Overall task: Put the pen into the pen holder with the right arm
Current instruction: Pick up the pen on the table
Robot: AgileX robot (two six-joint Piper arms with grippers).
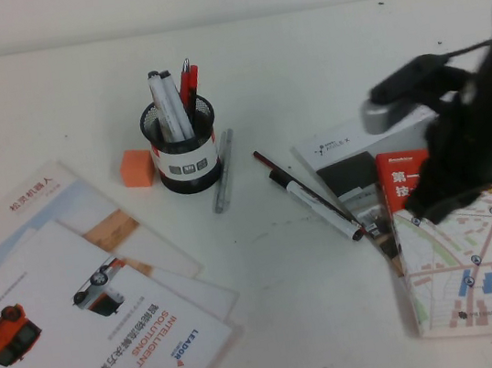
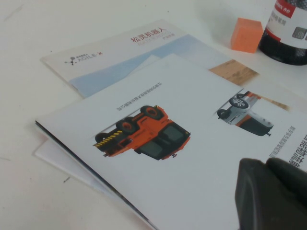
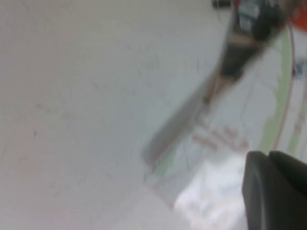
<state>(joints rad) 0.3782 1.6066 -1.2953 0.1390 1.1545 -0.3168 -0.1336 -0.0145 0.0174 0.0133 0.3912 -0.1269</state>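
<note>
One gripper shows from above: brochures [image 1: 91, 327] at eight o'clock, then the pen holder [image 1: 184, 152] at eleven, the pen [image 1: 319, 205] flat on the surface [image 1: 302, 64] centre, and the right gripper [image 1: 433, 198] above books [image 1: 481, 269] at four, fingers shut.

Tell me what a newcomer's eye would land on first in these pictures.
First, the black right arm looming over the map-covered book at the table's right; its right pincer shows also in the right wrist view. Next, the pen holder, stuffed with pens, beside an orange block, and the pen lying loose between holder and book. The left pincer shows only in the left wrist view, in front of brochures picturing orange vehicles, at the left.
</note>
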